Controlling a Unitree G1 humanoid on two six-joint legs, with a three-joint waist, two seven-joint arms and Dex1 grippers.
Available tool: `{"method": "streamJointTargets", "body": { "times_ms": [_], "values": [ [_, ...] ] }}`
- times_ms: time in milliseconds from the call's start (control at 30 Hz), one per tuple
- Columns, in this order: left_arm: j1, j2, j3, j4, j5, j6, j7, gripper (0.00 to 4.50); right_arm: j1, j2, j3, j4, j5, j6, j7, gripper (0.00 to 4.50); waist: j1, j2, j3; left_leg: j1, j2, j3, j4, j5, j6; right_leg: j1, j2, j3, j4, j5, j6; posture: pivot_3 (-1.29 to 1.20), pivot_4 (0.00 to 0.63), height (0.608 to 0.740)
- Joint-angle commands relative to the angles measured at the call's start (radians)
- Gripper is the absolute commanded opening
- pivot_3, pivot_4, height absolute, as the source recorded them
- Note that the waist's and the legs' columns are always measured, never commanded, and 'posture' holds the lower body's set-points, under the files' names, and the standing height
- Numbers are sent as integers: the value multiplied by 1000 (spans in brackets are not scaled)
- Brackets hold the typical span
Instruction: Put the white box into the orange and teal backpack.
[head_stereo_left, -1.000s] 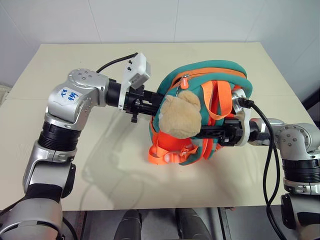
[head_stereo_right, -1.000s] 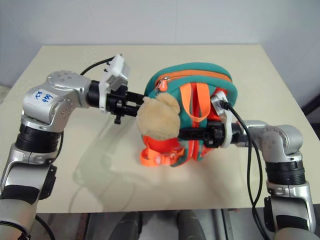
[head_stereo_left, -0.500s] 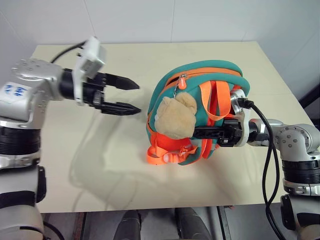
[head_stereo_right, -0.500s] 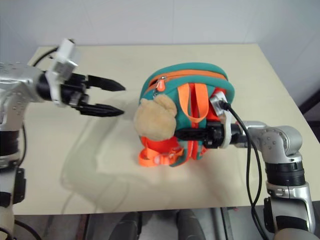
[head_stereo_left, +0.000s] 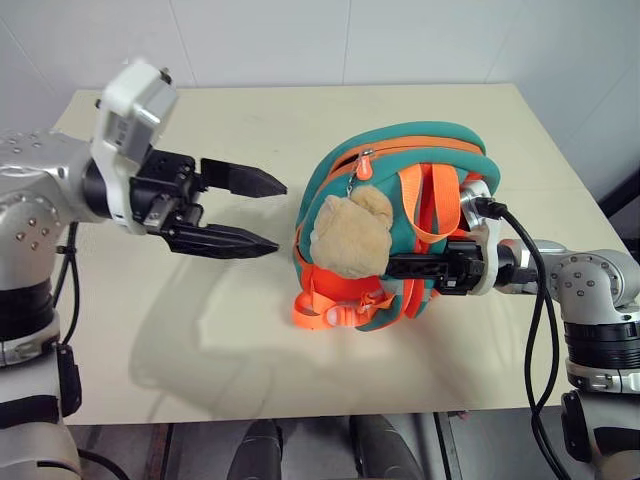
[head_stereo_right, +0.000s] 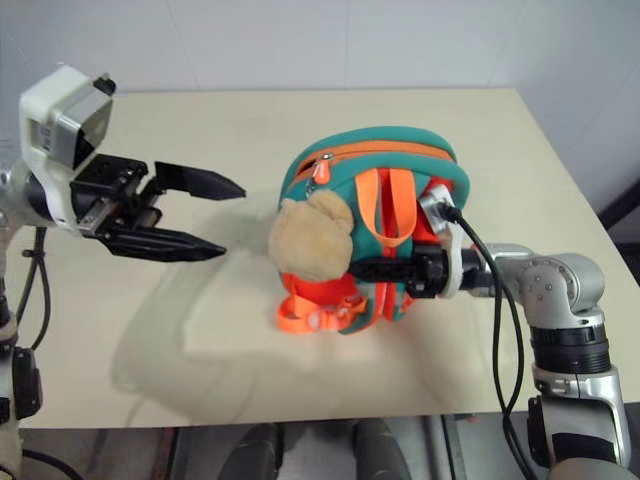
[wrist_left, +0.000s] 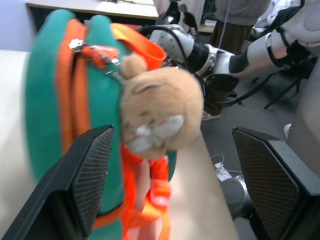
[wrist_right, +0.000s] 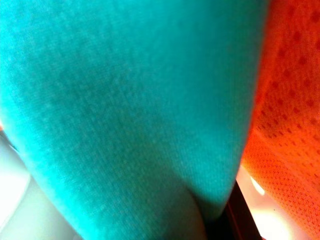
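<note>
The small orange and teal fabric backpack (head_stereo_left: 400, 225) stands upright on the beige tabletop (head_stereo_left: 250, 330), zipper partly open along its top, tan plush bear charm (head_stereo_left: 345, 235) hanging on the side facing the left tool (head_stereo_left: 262, 213). That tool hovers just off the bear, its two black fingers spread and empty. The right tool (head_stereo_left: 405, 266) is pressed together on the backpack's strap side, steadying it. The white box appears nowhere on the tabletop, but it is probably not packed yet and the step in hand looks like opening the zipper. Next: bring the left tool back to the zipper while the right tool keeps hold of the bag.
</note>
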Motion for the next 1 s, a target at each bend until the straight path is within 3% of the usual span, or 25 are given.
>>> {"method": "streamJointTargets", "body": {
  "times_ms": [33,400,633,833,1000],
  "values": [
    [-4,-33,-7,-58,-26,-7,67,4027,-7,9,-15,-25,24,-2,2,0,0,0,0,0,0,0,0,0,0,0,0,0,0,0,0,0,150,740],
    [-14,-103,-189,-35,191,-219,133,4027,-16,29,-15,-23,24,-4,-5,0,1,0,0,0,0,0,1,0,0,0,0,0,0,0,1,0,150,740],
    [-33,-197,-179,-54,167,-226,186,4027,-8,33,-21,-31,27,-4,-11,0,3,0,0,0,0,0,1,0,0,1,0,0,-1,1,1,0,150,740],
    [-38,-194,-126,-40,132,-206,197,2589,-1,32,-28,-35,28,-4,-17,0,1,0,0,0,0,0,2,0,0,1,0,0,-1,1,1,0,150,740],
    [-17,-113,-79,-36,103,-197,141,1313,4,32,-32,-38,28,-4,-21,0,-1,0,0,0,0,0,1,0,0,0,0,0,-1,1,1,0,150,740]
  ]
}}
